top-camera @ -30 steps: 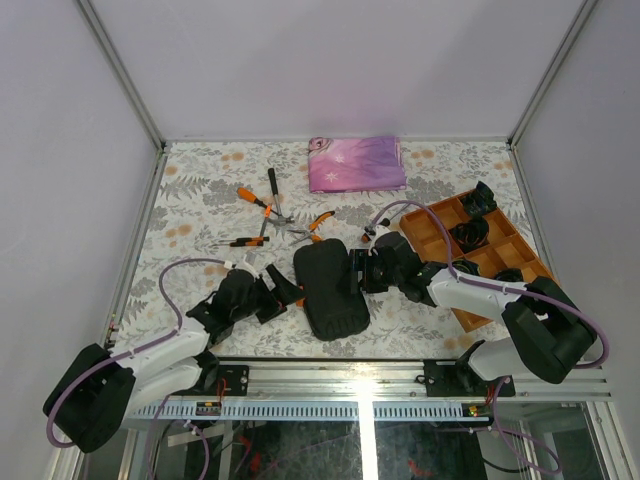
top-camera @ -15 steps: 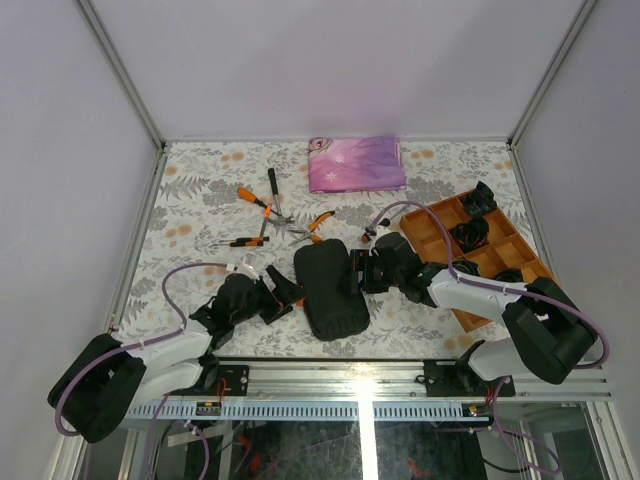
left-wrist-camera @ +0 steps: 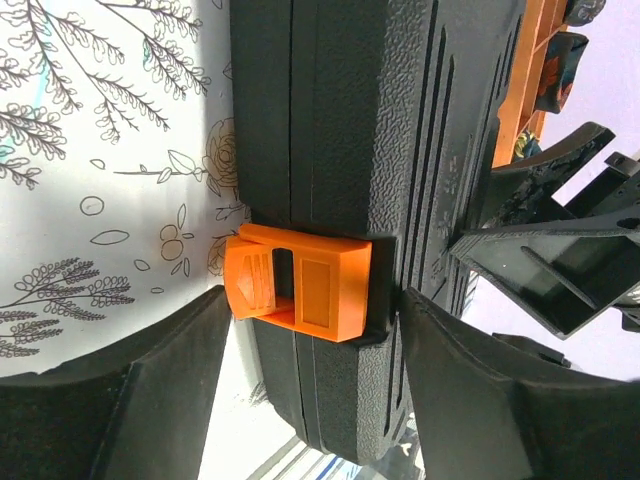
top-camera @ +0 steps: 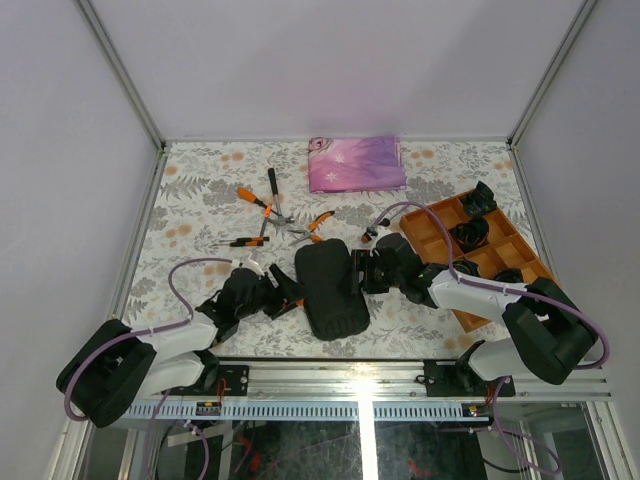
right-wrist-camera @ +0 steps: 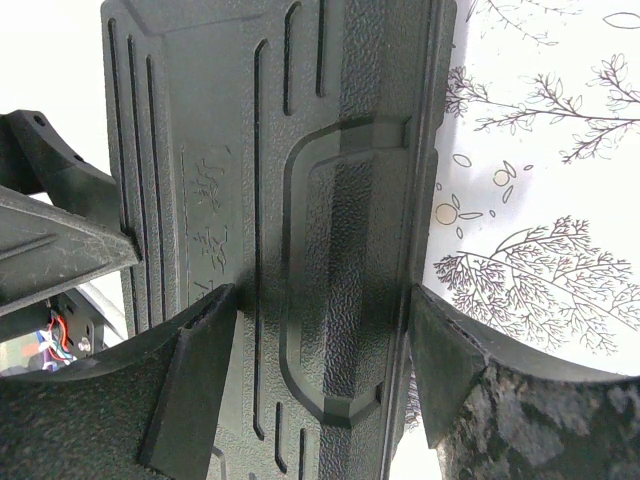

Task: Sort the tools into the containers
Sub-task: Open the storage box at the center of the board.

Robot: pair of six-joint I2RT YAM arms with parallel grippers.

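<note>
With case [top-camera: 330, 288] shut, both tools alongside, w/ latch [left-wrist-camera: 298, 283] between left fingers [left-wrist-camera: 130, 395].

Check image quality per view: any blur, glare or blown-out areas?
Top external: sharp and evenly lit, with glare on the near rail. Left wrist: orange latch on the tool case crisp, left gripper fingers dark and soft. Right wrist: case texture sharp, tablecloth partly overexposed, right gripper fingers blurred.
</note>
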